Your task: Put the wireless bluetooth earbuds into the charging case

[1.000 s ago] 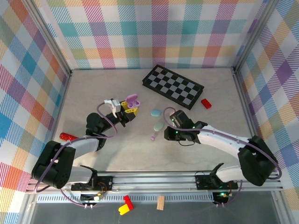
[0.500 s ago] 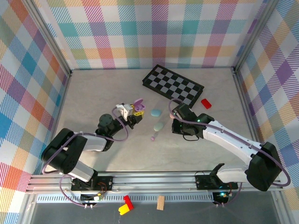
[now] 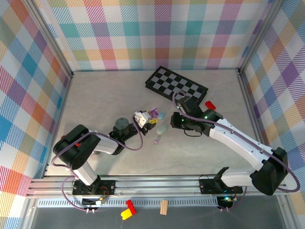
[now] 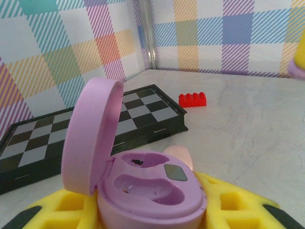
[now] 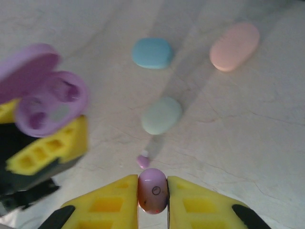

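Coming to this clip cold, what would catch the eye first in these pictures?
The open purple case, lid up and both wells empty, is clamped in the left gripper near the middle of the table. Just to its right, the right gripper pinches a small pinkish earbud, with another tiny bud lying just ahead of it. A black-and-white chessboard sits at the back.

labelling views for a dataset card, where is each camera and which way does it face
top external: fixed above and behind the arm bases, looking down at the table; both arms show
left wrist: on the left arm, looking low across the table at the chessboard; left gripper's yellow fingers clamp the open purple charging case
right wrist: on the right arm, looking down; right gripper's yellow fingers pinch a purple earbud
shared: all three show that purple case
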